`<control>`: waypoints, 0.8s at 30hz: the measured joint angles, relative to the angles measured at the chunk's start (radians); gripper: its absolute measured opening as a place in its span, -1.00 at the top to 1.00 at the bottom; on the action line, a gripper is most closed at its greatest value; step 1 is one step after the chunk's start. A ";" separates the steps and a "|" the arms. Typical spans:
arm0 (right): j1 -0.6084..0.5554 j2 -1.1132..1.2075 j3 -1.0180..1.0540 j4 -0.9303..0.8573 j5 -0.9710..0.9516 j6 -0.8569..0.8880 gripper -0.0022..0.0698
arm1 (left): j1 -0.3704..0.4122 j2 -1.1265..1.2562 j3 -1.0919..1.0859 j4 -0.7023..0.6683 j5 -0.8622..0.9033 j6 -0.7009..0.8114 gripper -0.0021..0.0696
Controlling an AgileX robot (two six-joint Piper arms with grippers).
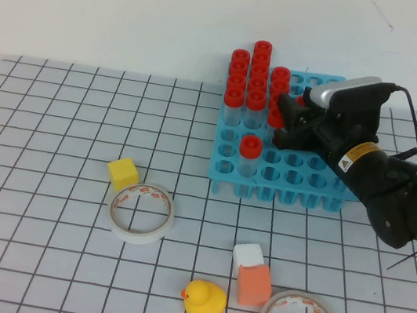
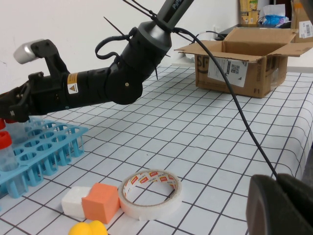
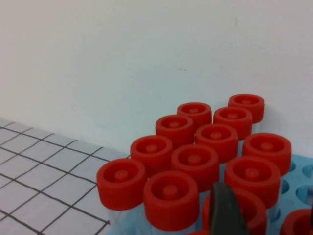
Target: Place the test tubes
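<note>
Rack [image 1: 305, 196]: blue, far right of tabletop [image 1: 52, 140].
Tubes [image 1: 257, 85]: red-capped, upright, clustered in the rack's far left corner.
Lone tube [image 1: 250, 154]: stands in a nearer row.
Right pincer [image 1: 283, 125]: over the rack, just beside the cluster; open or closed cannot be told.
Left pincer [image 2: 279, 205]: closed, outside the high view, low over the tabletop.
Also: duck [image 1: 204, 300], tape [image 1: 114, 213], yellow cube [image 1: 123, 171].

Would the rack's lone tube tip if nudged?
Probably not: the lone tube stands upright in a well of the blue rack, which should hold it. Its clear, smooth wall may be slippery. Right gripper hovers over the clustered tubes; left gripper is parked, shut, away from the rack.
</note>
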 joint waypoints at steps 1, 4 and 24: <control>0.000 0.000 0.000 0.000 0.000 0.000 -0.07 | 0.000 0.000 0.000 0.000 0.000 0.000 0.95; 0.000 0.000 0.000 0.000 0.004 0.000 -0.08 | 0.000 0.000 0.000 0.000 0.000 0.000 0.95; 0.000 -0.621 0.381 -0.054 0.049 0.000 0.92 | 0.000 0.000 0.000 0.000 0.000 0.000 0.95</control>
